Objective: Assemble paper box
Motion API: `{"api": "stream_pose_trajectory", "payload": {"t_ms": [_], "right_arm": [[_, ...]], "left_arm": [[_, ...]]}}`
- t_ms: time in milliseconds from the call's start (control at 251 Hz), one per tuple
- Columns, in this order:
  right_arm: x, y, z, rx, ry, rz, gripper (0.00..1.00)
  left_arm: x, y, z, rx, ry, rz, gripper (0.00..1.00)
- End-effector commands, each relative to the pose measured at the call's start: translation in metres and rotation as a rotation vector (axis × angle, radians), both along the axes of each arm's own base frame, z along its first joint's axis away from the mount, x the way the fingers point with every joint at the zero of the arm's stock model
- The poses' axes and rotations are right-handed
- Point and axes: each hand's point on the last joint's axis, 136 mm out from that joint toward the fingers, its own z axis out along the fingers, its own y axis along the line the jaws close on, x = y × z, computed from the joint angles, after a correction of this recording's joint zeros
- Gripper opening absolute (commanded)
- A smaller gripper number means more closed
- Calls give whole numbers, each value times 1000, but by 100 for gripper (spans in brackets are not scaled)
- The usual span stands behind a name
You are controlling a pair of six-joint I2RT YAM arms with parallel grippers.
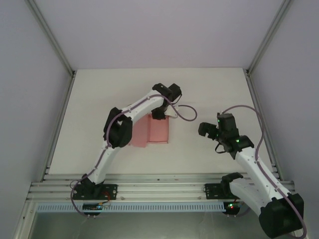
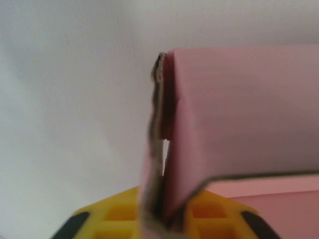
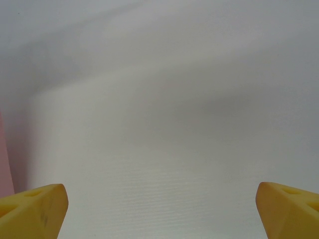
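Box (image 1: 158,132) of pink card lies near the middle of the table (image 1: 214,89), well clear of every edge and partly under the left arm (image 1: 130,112). At its far side sits the left gripper (image 1: 160,114). In the wrist view an upright flap (image 2: 154,149) stands in the narrow gap between the yellow fingers (image 2: 114,219); I cannot tell whether they pinch it. Nearer the right edge, apart from the box, the right gripper (image 1: 208,130) hangs over bare table with its jaws wide apart.
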Motion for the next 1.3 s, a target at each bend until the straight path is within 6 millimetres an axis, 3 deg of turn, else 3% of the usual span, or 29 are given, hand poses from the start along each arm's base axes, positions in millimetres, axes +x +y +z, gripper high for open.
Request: {"api": "stream_pose_trajectory", "payload": {"t_ms": [0,92,212,303,335,359,371,503,591,643,782,886,994,1153,1257,1297], "right_arm": [[-5,1,-8,19,39,0,99],[-5,3,-8,27,39,9,99],[-2,7,-3,47,20,25,99],[8,16,10,45,-43,88,99],[13,20,16,29,-74,129,99],[16,24,18,37,-83,153,99],[18,27,19,38,-89,169,99],[35,56,26,48,-102,336,99],[47,75,24,-11,-91,456,99],[55,88,22,-57,-79,531,99],[68,140,14,-146,-42,829,99],[75,178,-3,-258,-13,1067,99],[89,209,-20,-361,34,1206,99],[108,231,-48,-417,153,1288,91],[112,243,-61,-401,183,1318,87],[112,246,-66,-392,191,1323,81]], "left_arm": [[-3,2,-1,33,-4,-14,30],[-5,-9,13,-39,2,-8,43],[-4,-20,38,-125,-25,-7,48],[0,-28,61,-219,-61,25,62],[-1,-31,71,-269,-63,45,72],[0,-32,78,-310,-67,69,97],[1,-33,82,-334,-73,84,100],[29,-29,130,-650,-237,364,99],[45,3,165,-846,-414,651,100],[42,24,177,-953,-435,819,99],[17,84,177,-1106,-394,1119,100],[3,136,153,-1104,-413,1312,100],[-14,173,134,-1058,-431,1416,99],[-33,198,127,-1042,-474,1469,100],[-38,200,131,-1074,-474,1462,100],[-38,200,134,-1088,-480,1454,99]]}}
